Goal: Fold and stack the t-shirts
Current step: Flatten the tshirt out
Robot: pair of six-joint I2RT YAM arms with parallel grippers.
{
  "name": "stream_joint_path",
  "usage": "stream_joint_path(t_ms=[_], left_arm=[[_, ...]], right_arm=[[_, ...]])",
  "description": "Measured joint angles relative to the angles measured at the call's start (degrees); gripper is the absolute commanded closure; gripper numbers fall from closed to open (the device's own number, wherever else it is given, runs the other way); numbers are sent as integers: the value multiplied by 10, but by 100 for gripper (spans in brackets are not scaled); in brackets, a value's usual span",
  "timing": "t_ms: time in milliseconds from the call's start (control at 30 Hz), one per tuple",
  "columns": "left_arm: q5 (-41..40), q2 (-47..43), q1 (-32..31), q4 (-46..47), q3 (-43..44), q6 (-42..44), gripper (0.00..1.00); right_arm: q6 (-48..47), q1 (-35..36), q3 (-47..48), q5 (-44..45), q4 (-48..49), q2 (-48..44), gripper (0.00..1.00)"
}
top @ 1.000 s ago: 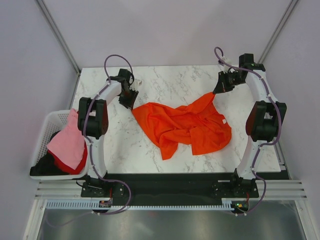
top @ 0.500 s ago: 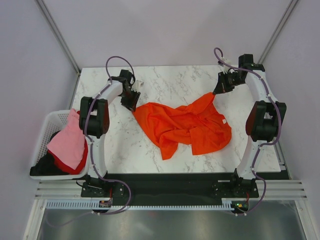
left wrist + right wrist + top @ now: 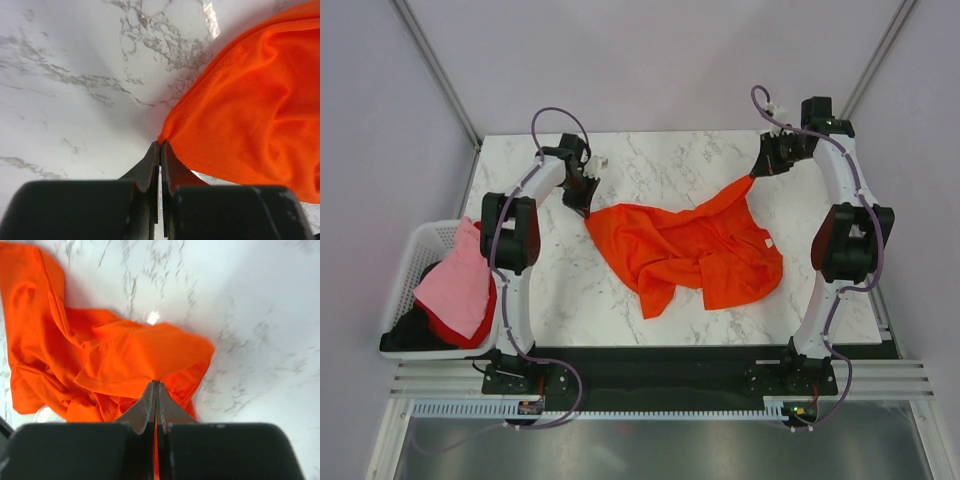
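1. The orange t-shirt [image 3: 690,250] lies crumpled mid-table, its long axis running left to right between the arms.
2. The left gripper [image 3: 160,146] is clamped on the shirt's left corner, low over the marble table [image 3: 650,160].
3. The right gripper [image 3: 155,385] pinches the far right corner, lifted clear of the table.
4. Judgement: each arm grips its nearer end, so pulling apart along that axis should spread the cloth.
5. The pink shirt [image 3: 455,285] waits in the basket [image 3: 415,245] at the left.

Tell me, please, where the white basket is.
Top view: the white basket sits at the left edge of the table, beside the left arm, holding shirts.
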Motion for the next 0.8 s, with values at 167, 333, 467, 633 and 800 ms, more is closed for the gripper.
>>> stream_joint_path(t_ms=[167,333,467,633,800], left_arm=[[15,-59,14,-26,56,4,98],[24,-179,30,-26,121,17,98],[29,-293,31,-23,135,25,98],[34,-412,30,-22,84,37,98],[33,-507,30,-34,2,49,98]], right_arm=[[33,-2,127,21,19,-2,100],[63,-4,200,42,54,-42,100],[67,-5,203,51,61,-103,100],[56,-5,119,65,71,-248,100],[47,-5,50,75,67,-403,100]])
